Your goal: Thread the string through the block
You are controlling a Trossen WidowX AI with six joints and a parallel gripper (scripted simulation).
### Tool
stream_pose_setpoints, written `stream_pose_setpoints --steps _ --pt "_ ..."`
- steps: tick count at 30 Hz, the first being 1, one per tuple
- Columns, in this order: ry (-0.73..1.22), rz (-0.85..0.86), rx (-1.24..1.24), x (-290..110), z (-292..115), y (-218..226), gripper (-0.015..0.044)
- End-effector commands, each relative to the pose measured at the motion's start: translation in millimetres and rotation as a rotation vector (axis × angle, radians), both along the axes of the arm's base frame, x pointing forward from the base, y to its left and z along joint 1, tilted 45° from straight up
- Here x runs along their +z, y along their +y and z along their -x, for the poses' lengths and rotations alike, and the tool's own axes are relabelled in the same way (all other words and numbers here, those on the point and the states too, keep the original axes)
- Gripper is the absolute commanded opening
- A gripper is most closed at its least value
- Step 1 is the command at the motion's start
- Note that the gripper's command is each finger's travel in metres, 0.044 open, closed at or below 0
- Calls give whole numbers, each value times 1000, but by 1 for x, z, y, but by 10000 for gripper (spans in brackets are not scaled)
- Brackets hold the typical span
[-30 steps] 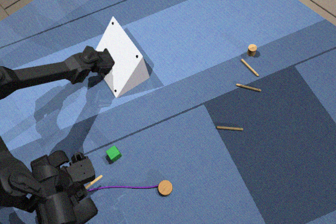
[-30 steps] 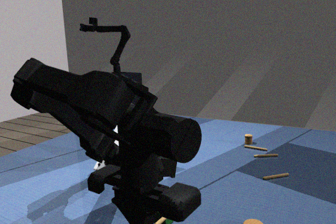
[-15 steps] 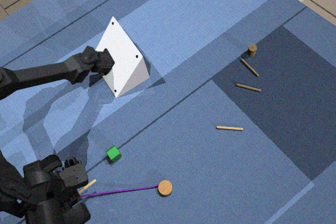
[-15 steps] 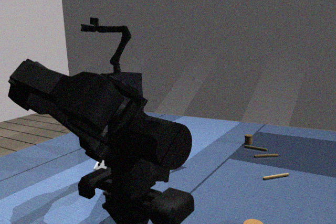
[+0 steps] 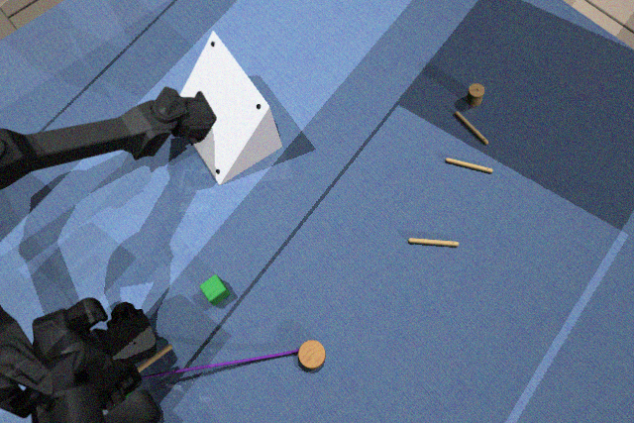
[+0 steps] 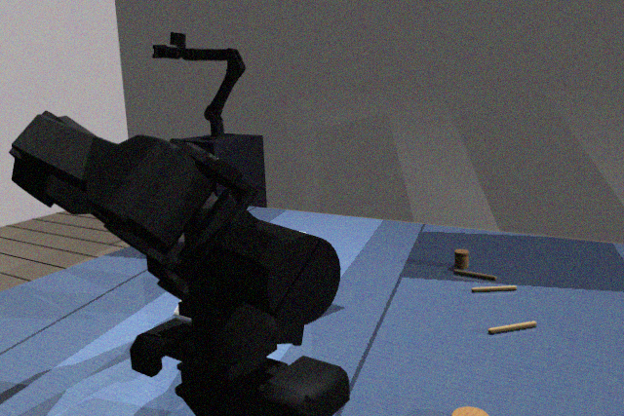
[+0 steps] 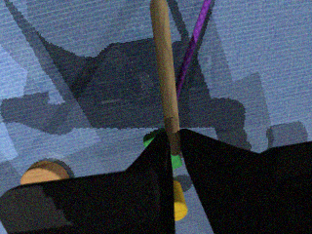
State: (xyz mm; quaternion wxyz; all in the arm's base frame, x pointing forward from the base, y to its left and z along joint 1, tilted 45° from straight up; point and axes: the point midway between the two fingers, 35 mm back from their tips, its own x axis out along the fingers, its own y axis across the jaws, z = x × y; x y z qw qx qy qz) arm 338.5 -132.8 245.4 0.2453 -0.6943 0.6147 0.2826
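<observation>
My gripper sits low at the near left corner of the blue table, and my fingers are pinched almost completely together on the thin wooden stick. In the wrist view the stick rises straight out from between my fingertips, its lower part darker than its tip. From above, only a short pale length of it pokes out past my black fingers.

The purple string runs from the stick's end in a nearly straight line across the table to the round wooden button, which lies flat to my right in the top view. In the wrist view the string slants up beside the stick.

A green cube rests on the table near the string, between my gripper and the white wedge-shaped panel farther back. Below my fingertips the wrist view shows a sliver of green and a yellow shape (I cannot tell what either is), and a round wooden piece at lower left.

Well apart on the far right lie three loose sticks and a small wooden cylinder, standing upright just beside the farthest stick.

I cannot pick out the block with the hole in any view.
</observation>
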Motion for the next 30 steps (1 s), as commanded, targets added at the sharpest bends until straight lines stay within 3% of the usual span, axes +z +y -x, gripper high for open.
stream_pose_setpoints --steps 1,30 --pt "6 5 2 0 1 -2 0" --pt "7 4 2 -24 22 -13 0"
